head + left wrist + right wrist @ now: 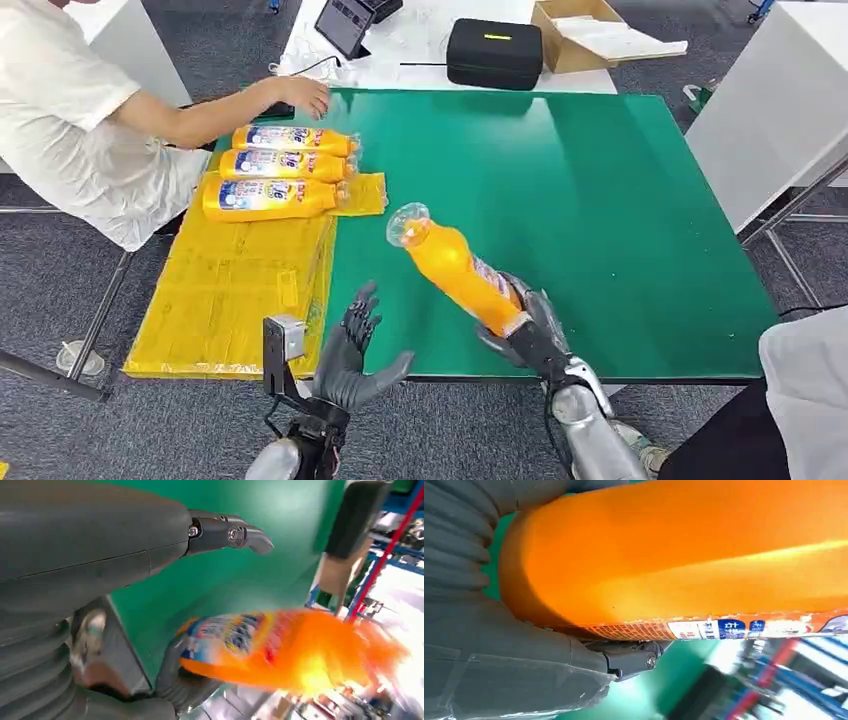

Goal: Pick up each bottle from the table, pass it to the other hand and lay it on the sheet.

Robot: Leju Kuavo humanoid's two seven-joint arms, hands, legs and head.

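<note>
Right hand [528, 330] grasps base of orange plastic bottle [455, 265], neck tilted toward 11 o'clock; left hand [352, 352] released, fingers spread at 9 o'clock. Risk: base-only grip lets bottle pivot or slip during handover.

bottle [455, 272]: orange | sheet [230, 290]: yellow | table [590, 210]: green

Sheet [225, 300] near half bare; far end taken by three bottles [272, 166], person's hand [303, 95] just beyond.
</note>
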